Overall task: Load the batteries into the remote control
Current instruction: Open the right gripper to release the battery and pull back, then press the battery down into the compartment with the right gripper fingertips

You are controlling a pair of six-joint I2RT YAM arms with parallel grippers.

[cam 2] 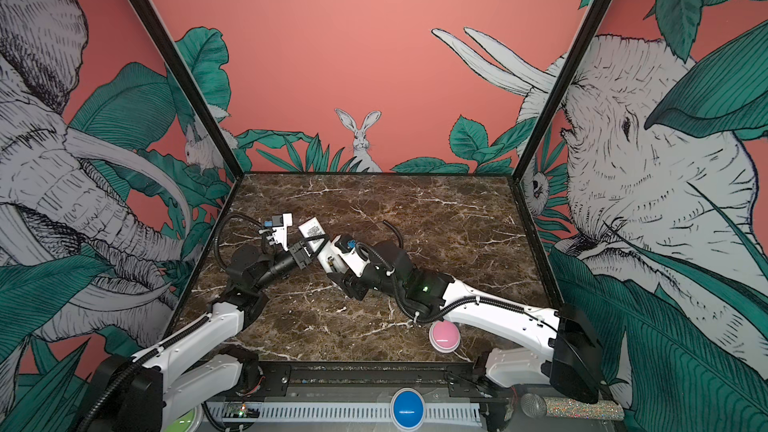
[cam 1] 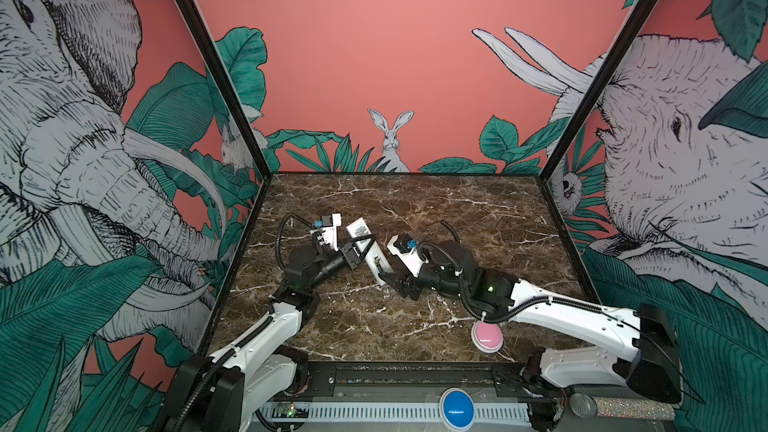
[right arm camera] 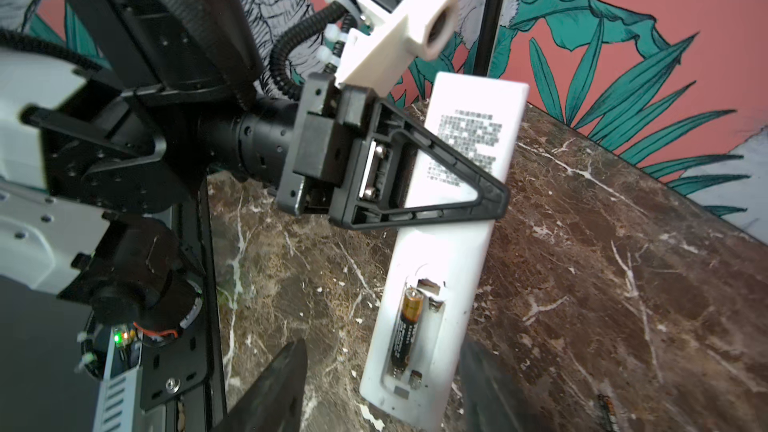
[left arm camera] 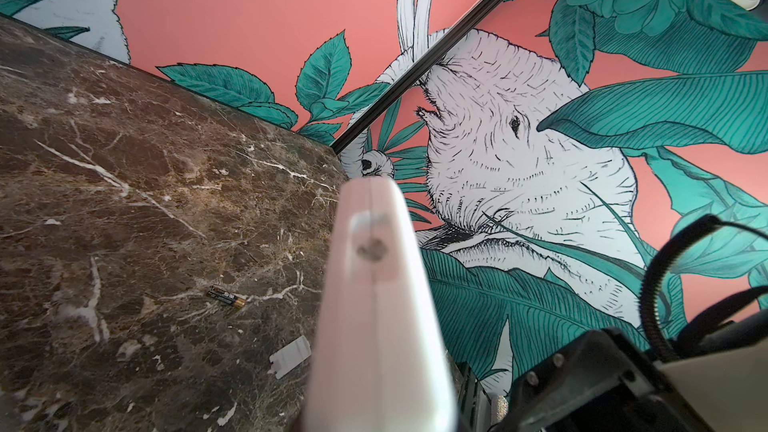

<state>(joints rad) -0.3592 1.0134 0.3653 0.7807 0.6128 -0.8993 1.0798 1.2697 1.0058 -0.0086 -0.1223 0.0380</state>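
The white remote control (cam 1: 368, 243) (cam 2: 311, 231) is held back side up, its printed sticker (right arm camera: 465, 139) showing. My left gripper (cam 1: 365, 246) (right arm camera: 469, 197) is shut on its middle, across the thickness. The battery compartment at its near end is uncovered, with one black and gold battery (right arm camera: 406, 326) in one slot and the slot beside it empty. My right gripper (cam 1: 390, 280) (right arm camera: 382, 371) is open, its dark fingertips (right arm camera: 278, 376) standing either side of that compartment end without touching. Another battery (left arm camera: 226, 297) (right arm camera: 607, 409) lies loose on the marble table (cam 1: 478, 218).
The small white cover piece (left arm camera: 291, 357) lies on the marble near the loose battery. A pink round button (cam 1: 487, 336) sits under my right arm near the front edge. Beyond that edge are a blue button (cam 1: 457, 406) and a microphone (cam 1: 582, 405). Patterned walls enclose three sides.
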